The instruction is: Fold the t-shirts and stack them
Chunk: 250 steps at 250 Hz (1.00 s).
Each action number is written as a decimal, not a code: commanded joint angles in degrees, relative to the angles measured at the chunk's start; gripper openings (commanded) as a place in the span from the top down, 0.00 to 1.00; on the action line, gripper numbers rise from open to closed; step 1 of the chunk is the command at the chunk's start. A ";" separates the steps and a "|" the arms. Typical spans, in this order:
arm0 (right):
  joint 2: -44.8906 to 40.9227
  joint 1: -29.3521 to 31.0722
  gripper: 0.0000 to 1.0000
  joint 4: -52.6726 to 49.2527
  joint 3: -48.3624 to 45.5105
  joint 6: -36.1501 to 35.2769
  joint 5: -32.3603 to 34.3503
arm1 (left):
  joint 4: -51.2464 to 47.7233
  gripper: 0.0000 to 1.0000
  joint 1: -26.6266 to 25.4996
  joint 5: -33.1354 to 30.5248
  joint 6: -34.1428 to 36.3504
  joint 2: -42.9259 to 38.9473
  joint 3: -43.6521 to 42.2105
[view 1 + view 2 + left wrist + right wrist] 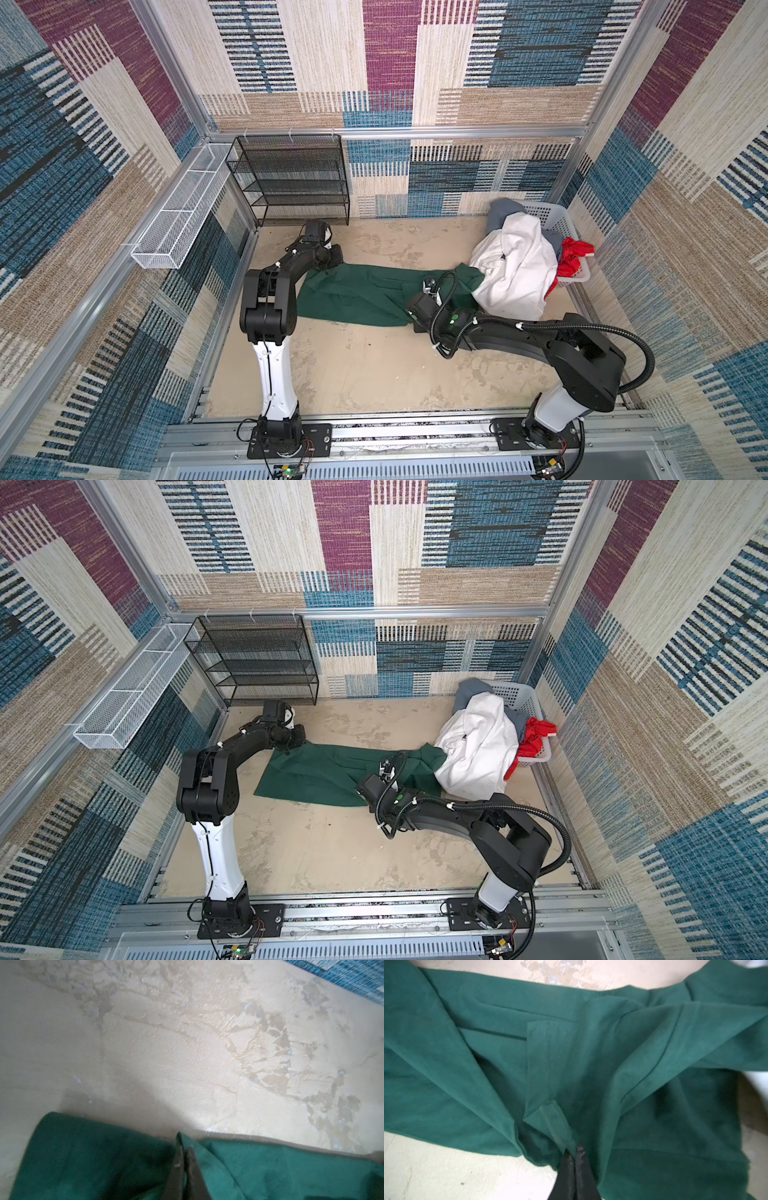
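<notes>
The table (pixel 374 374) is pale and scuffed; the walls (pixel 540 62) are patchy blue, purple and sand; a black wire rack (pixel 291 178) stands at the back; a pale basket (pixel 557 216) in the back right corner holds a white t-shirt (pixel 515 266), a grey t-shirt (pixel 500 210) and a red t-shirt (pixel 573 257); the green t-shirt (pixel 357 291) lies spread across the middle; the left gripper (pixel 184 1150), its arm bent and reaching far back, pinches the far left corner tight; the right gripper (pixel 574 1152), its arm low and bent inward, pinches a fold at the near right edge.
</notes>
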 commanded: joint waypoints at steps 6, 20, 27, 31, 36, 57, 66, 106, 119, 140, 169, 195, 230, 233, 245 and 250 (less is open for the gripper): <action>-0.70 0.00 1.00 -4.01 2.65 -0.76 6.56 | 0.30 1.00 0.09 -1.28 1.00 -2.42 -1.10; -1.06 -0.33 1.00 -5.34 3.88 -1.13 7.58 | 1.35 1.00 0.09 -1.36 0.57 -4.33 -2.56; -1.32 -0.52 1.00 -5.85 4.45 -1.28 7.71 | 2.01 1.00 0.09 -1.56 0.32 -5.47 -3.45; -1.55 -0.68 1.00 -6.04 4.67 -1.38 7.88 | 2.25 1.00 0.09 -1.76 0.17 -6.12 -3.97; -1.85 -0.85 1.00 -6.41 5.20 -1.37 8.11 | 2.57 1.00 0.10 -2.07 0.00 -7.06 -4.58; -3.34 -2.22 1.00 -7.91 6.94 -0.94 9.29 | 4.15 1.00 0.17 -4.55 -1.02 -11.61 -8.04; -4.19 -3.27 1.00 -8.14 7.67 -0.64 9.32 | 5.29 1.00 0.27 -6.11 -1.64 -13.97 -9.98; -6.94 -9.96 1.00 -2.82 9.79 -2.67 5.38 | 11.92 1.00 0.53 -13.63 -5.29 -25.33 -19.47; -7.10 -11.57 1.00 -0.25 11.08 -4.68 4.60 | 13.29 1.00 0.62 -15.57 -5.42 -28.39 -21.35; -5.89 -13.65 1.00 3.69 14.03 -9.44 3.70 | 13.61 1.00 0.79 -17.93 -4.92 -31.32 -21.82; -0.92 -17.06 1.00 6.30 20.65 -15.26 1.18 | 12.53 1.00 1.19 -18.40 -3.76 -30.98 -18.30; 5.23 -19.19 1.00 7.77 27.15 -19.75 0.83 | 13.08 1.00 1.32 -18.21 -3.12 -28.23 -14.45; 14.89 -21.22 1.00 8.62 36.88 -25.01 2.96 | 12.32 1.00 1.32 -19.43 -1.50 -21.53 -6.77; 15.83 -21.35 1.00 8.37 38.29 -25.43 3.10 | 12.06 1.00 1.32 -19.43 -1.32 -20.91 -6.00; 19.79 -21.88 1.00 7.04 43.25 -26.70 4.38 | 11.68 1.00 1.32 -18.97 -0.53 -18.68 -3.45; 21.42 -22.03 1.00 6.48 45.16 -27.39 4.91 | 11.49 1.00 1.32 -18.70 -0.41 -17.87 -2.50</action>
